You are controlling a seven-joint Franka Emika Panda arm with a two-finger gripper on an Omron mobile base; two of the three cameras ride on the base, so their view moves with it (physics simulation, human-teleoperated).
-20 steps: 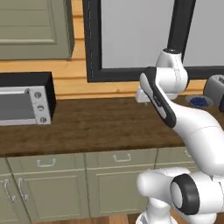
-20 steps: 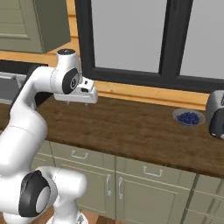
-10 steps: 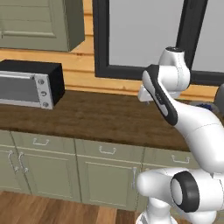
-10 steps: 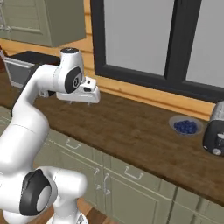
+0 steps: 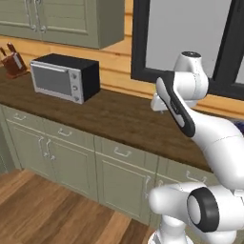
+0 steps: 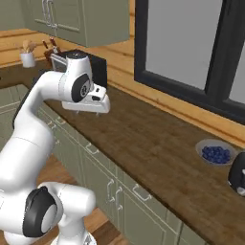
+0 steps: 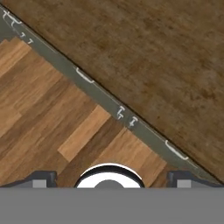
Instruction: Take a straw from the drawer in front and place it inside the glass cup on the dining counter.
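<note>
A long dark wood desk (image 5: 109, 116) over green cabinets is faced. A microwave (image 5: 64, 76) is seen at its left, a bowl of blueberries (image 6: 215, 153) at its right. The drawers (image 5: 116, 151) are closed; the straw is judged to be inside one. The pincer (image 6: 95, 107), raised above the desk, is held wide open and empty. Approach is in hand; a drawer handle must be reached next.
</note>
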